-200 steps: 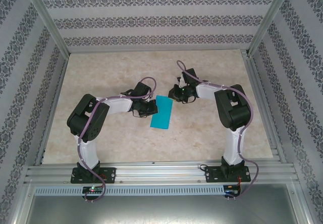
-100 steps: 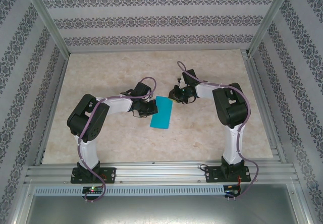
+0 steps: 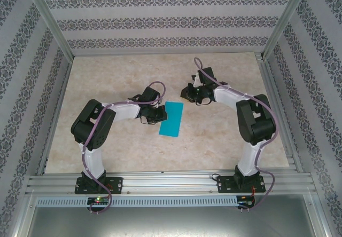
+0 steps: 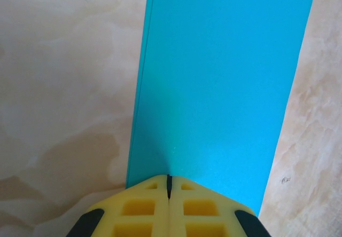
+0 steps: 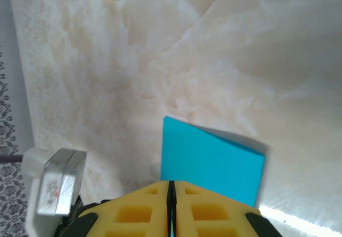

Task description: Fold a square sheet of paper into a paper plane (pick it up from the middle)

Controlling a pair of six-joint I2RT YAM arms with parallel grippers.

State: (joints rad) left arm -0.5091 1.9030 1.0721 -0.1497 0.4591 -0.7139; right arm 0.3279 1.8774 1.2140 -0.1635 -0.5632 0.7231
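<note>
The square sheet of paper [image 3: 171, 118] lies mid-table, teal-blue and folded in half into a long rectangle with a doubled left edge [image 4: 214, 87]. My left gripper [image 3: 159, 115] is shut, its yellow fingertips [image 4: 169, 178] resting over the sheet's near edge; the slit between them stands upright to the flat sheet. My right gripper [image 3: 185, 92] hangs shut a short way behind and to the right of the sheet, apart from it. In the right wrist view the paper [image 5: 214, 165] lies beyond the tips [image 5: 171, 184], one edge slightly raised. No paper plane shape shows.
The pale marble tabletop [image 3: 224, 135] is bounded by aluminium rails [image 3: 171, 183] at the near edge and posts at the sides, with patterned walls around. A white and metal block [image 5: 53, 186] sits at the lower left of the right wrist view.
The right gripper has drawn back from the paper's far corner, toward the rear, and its elbow has swung right. The left gripper and paper have stayed put.
</note>
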